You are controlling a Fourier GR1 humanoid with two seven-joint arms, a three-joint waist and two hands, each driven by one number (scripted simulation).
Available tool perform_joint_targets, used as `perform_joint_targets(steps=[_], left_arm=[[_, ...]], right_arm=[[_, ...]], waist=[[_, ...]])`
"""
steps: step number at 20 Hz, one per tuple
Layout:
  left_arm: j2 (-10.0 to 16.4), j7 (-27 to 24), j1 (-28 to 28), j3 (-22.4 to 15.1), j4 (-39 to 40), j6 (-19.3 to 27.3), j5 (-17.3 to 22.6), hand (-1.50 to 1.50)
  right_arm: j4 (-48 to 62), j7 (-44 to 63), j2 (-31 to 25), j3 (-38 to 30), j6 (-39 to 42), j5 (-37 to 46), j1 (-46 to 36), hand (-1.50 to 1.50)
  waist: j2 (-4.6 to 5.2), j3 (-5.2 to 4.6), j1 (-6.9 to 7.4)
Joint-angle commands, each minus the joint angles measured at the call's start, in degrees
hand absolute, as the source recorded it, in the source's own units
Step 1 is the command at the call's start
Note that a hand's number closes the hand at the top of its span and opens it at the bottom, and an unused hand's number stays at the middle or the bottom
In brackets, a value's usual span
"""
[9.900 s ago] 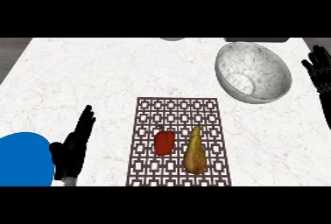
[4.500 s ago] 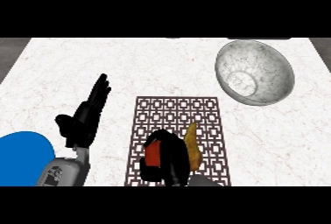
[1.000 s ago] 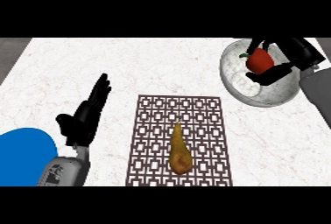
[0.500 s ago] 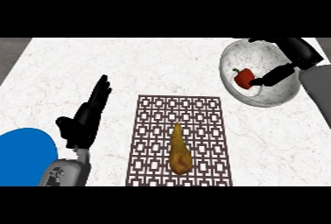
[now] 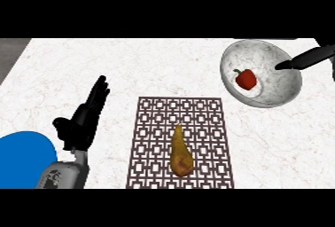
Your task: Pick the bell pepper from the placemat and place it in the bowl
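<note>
The bell pepper (image 5: 246,80) lies in the bowl (image 5: 278,86) near the tabletop's (image 5: 131,66) right edge, with the right hand (image 5: 309,58) straight-fingered and empty over its rim.

Bare counter (image 5: 144,66) runs wide above the placemat (image 5: 203,115), between the open left hand (image 5: 82,122) and the bowl (image 5: 274,88). On the mat a tapered yellow-brown vegetable (image 5: 181,153) lies along its middle, with free strips either side. The right hand (image 5: 307,59) crosses the bowl's right rim, fingers straight; the bell pepper (image 5: 247,79) sits inside. A blue round object (image 5: 23,162) blocks the lower left corner
</note>
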Motion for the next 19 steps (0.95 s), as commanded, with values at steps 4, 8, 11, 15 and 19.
perform_joint_targets(steps=[4, 8, 11, 15, 19], left_arm=[[1.67, 2.36, -0.24, 2.06, -1.77, -2.2, 2.17, 0.0], [-0.95, 0.23, 1.1, -0.9, -1.39, -0.12, -0.79, 0.0], [-0.77, -0.8, -0.18, -0.27, 0.63, -0.95, -0.3, 0.0], [-0.79, -1.0, -0.46, 0.3, -0.15, -1.2, 0.34, 0.0], [-1.01, -1.18, 1.41, -0.68, -1.03, -0.78, -0.8, 0.0]], right_arm=[[7.69, 0.8, -4.48, -5.35, 11.07, -3.89, -0.73, -1.5], [7.93, -5.47, -8.42, -5.08, 18.18, -2.99, 3.85, -1.5], [8.94, -3.82, -9.53, -6.02, 21.57, -3.94, 0.89, -1.5], [7.8, -6.89, -12.31, -5.3, 25.39, -3.3, 5.54, -1.5], [5.55, -9.25, -12.77, -4.91, 25.46, -3.02, 8.76, -1.5]], waist=[[0.16, 0.04, 0.31], [0.27, 0.09, 0.16], [0.69, 0.13, 0.94], [0.72, 0.19, 0.84], [0.4, 0.19, 0.48]])
